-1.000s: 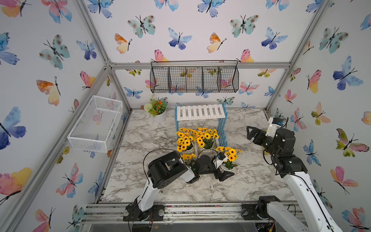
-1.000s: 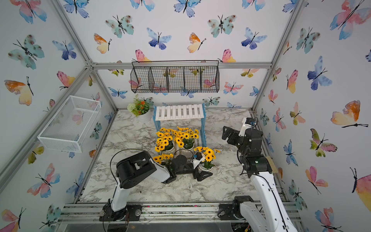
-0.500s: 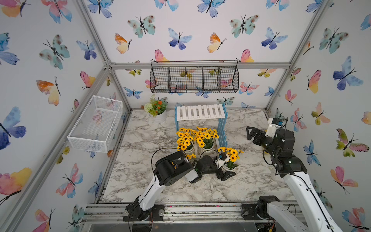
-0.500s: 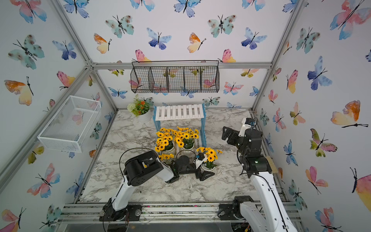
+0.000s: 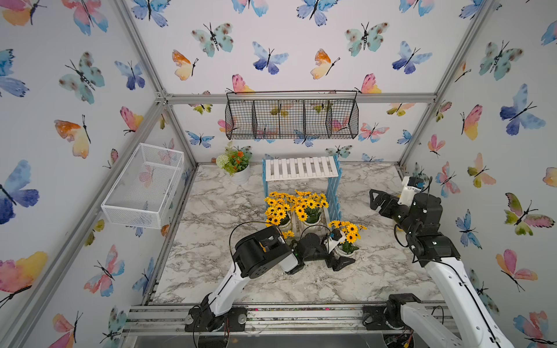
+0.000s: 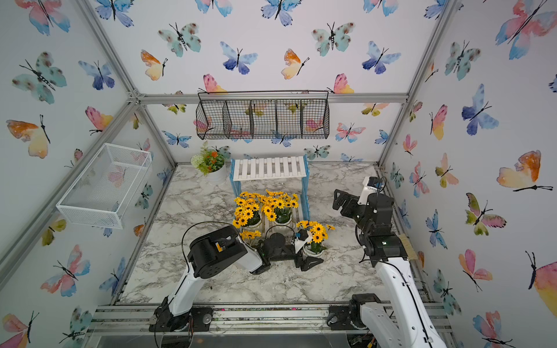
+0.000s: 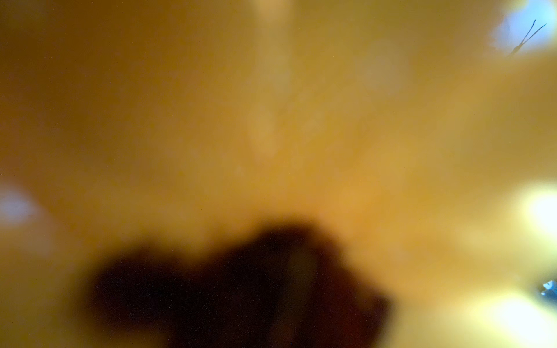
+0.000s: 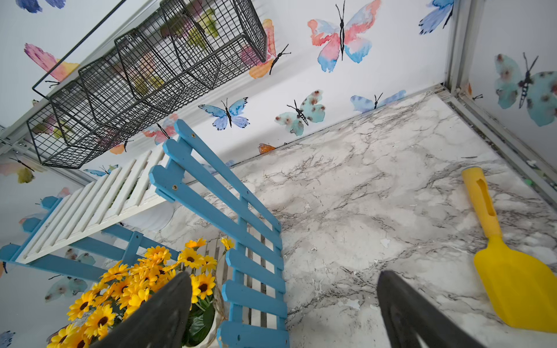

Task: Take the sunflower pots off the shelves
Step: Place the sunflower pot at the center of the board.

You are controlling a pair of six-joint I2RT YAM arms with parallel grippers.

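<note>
Shelves (image 5: 301, 168) stand at the back of your marble surface (image 5: 211, 217). The upper board is bare, and two sunflower pots (image 5: 278, 212) sit side by side on the lower board with their blooms touching. A third sunflower pot (image 5: 346, 242) stands upright on the surface just beside the right blue side frame. Your left end effector (image 5: 339, 257) is low against its base, with one black finger in front of the pot. You cannot tell whether it is clamped on the pot or merely straddling it, since the left wrist view is only a yellow blur. A fourth bunch of sunflowers (image 5: 288, 234) peeks out behind your left arm, and what it stands on is hidden. Your right end effector (image 8: 284, 278) hangs well apart from the pots with its fingers spread wide and nothing between them. A yellow trowel (image 8: 506, 286) lies flat on the surface nearby. The mixed-flower pot (image 5: 239, 170) stands just beside the shelves' left frame.
</note>
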